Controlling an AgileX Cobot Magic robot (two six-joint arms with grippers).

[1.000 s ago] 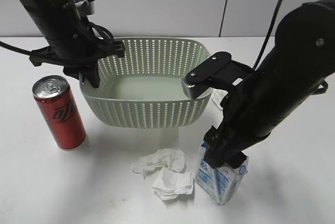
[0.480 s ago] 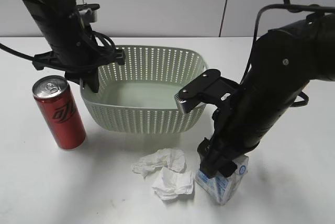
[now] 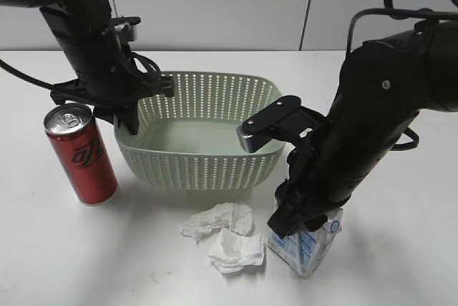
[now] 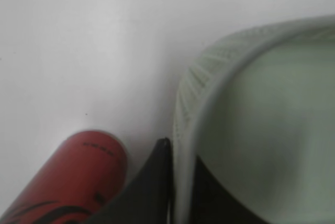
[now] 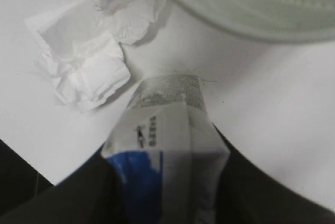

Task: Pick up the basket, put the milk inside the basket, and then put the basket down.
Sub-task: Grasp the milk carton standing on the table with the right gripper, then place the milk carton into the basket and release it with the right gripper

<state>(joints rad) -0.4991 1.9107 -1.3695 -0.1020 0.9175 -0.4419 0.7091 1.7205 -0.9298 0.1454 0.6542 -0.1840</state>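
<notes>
Left gripper [image 3: 127, 116] pinches the basket [image 3: 200, 159] rim, frame left. Right gripper [image 3: 300, 221] clamps the milk [image 3: 308, 249], lower right. Blue print unreadable; red can [image 3: 80, 154] lettering too.

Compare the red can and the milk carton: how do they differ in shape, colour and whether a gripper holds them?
The red can is a round cylinder; the milk carton is a box with flat sides. The can is red with dark lettering; the carton is white and blue. The can stands free beside the basket, untouched; the carton sits between the right gripper's fingers. Both are drink containers on the white table.
</notes>
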